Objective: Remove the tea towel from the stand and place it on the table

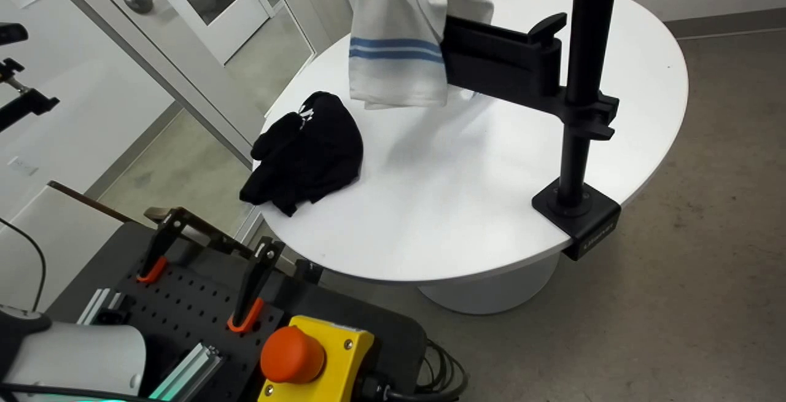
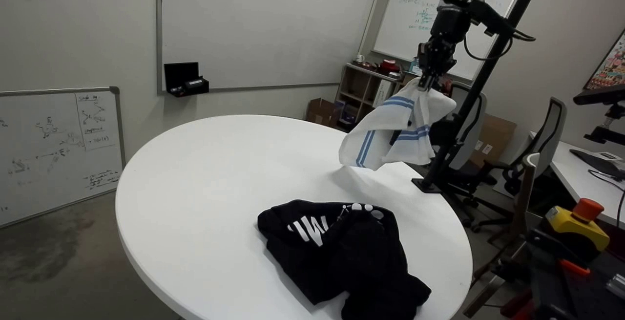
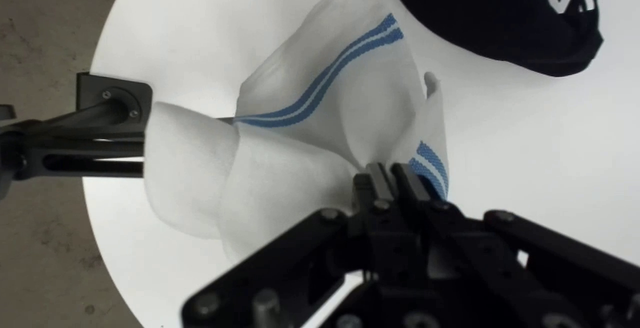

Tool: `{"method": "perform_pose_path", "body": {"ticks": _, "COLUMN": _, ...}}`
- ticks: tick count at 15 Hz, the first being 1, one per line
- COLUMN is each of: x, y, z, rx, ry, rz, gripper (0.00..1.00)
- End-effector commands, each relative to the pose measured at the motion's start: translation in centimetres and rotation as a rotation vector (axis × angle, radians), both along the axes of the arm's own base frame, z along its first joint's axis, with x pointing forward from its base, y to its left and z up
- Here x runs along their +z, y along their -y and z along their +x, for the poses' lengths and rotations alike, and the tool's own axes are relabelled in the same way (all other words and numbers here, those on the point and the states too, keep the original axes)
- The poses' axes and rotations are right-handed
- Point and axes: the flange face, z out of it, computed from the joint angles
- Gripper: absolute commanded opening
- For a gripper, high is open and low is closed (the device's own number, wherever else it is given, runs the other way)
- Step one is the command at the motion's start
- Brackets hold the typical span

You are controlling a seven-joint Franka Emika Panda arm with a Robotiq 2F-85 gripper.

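Note:
The tea towel is white with blue stripes and shows in both exterior views point(image 1: 396, 77) point(image 2: 373, 132) and in the wrist view point(image 3: 285, 173). It hangs in folds above the table point(image 2: 210, 188). The black stand point(image 1: 580, 70) is clamped at the table's edge; it also shows in an exterior view point(image 2: 481, 80) and in the wrist view point(image 3: 50, 150). The end of its side arm is covered by the towel. My gripper point(image 2: 426, 84) is shut on the towel's upper part, pinching it between the fingertips in the wrist view point(image 3: 390, 170). The exact contact with the side arm is hidden.
A black garment with white print lies crumpled on the round table in both exterior views point(image 1: 313, 150) point(image 2: 342, 256) and the wrist view point(image 3: 490, 17). A yellow box with a red button point(image 1: 334, 353) stands on the robot's cart. A whiteboard point(image 2: 58, 149) leans behind the table.

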Motion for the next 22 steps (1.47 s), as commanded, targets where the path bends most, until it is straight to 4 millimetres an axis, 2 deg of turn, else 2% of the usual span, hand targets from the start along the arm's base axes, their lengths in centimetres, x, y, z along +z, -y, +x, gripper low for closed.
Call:
{"method": "perform_pose_path", "body": {"ticks": 1, "x": 5.1, "y": -1.9, "z": -0.8, "rx": 0.034, "ry": 0.074, "rz": 0.053, "gripper": 0.02}}
{"method": "perform_pose_path", "body": {"ticks": 4, "x": 8.5, "y": -3.9, "z": -0.8, "rx": 0.088, "ry": 0.133, "rz": 0.071, "gripper": 0.02}}
{"method": "perform_pose_path", "body": {"ticks": 7, "x": 11.0, "y": -6.5, "z": -1.0, "rx": 0.155, "ry": 0.179, "rz": 0.087, "gripper": 0.02}}
{"method": "perform_pose_path", "body": {"ticks": 11, "x": 12.6, "y": -9.9, "z": -1.5, "rx": 0.243, "ry": 0.197, "rz": 0.110, "gripper": 0.02}}
{"method": "perform_pose_path", "body": {"ticks": 13, "x": 12.3, "y": -11.2, "z": -2.0, "rx": 0.281, "ry": 0.168, "rz": 0.112, "gripper": 0.02}}
{"method": "perform_pose_path", "body": {"ticks": 16, "x": 10.7, "y": -12.7, "z": -2.7, "rx": 0.321, "ry": 0.115, "rz": 0.114, "gripper": 0.02}}
{"method": "perform_pose_path", "body": {"ticks": 22, "x": 6.1, "y": -14.0, "z": -3.8, "rx": 0.364, "ry": -0.017, "rz": 0.055, "gripper": 0.02}}
